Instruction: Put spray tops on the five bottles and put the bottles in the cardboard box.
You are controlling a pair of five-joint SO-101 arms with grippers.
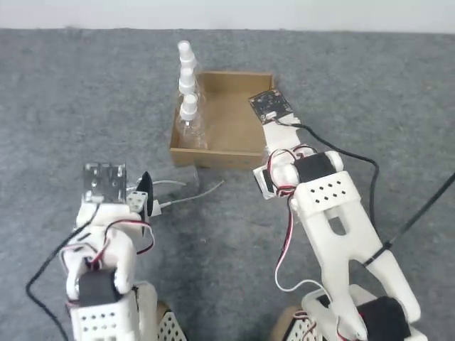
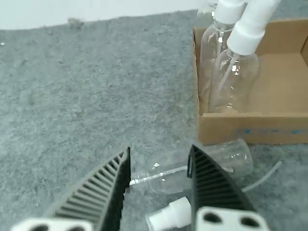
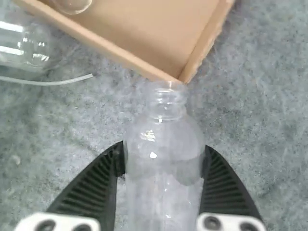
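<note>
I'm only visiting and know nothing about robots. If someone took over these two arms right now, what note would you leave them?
Left gripper: open, over an uncapped lying bottle on the carpet, with a loose spray top beside it.
Right gripper: shut on an open-necked bottle near a corner of the cardboard box.
Done: three capped bottles stand in the box.
Left: cap these two and box them.

Desk: a grey, felt-like covering (image 1: 85, 106) is spreading across the whole desk, its nap looking rough and mottled.
Far edge: a pale white strip (image 1: 298, 13) is running along the back of the desk.
Fluff: a small tuft (image 2: 73, 22) is lying on the desk, near its back edge.
</note>
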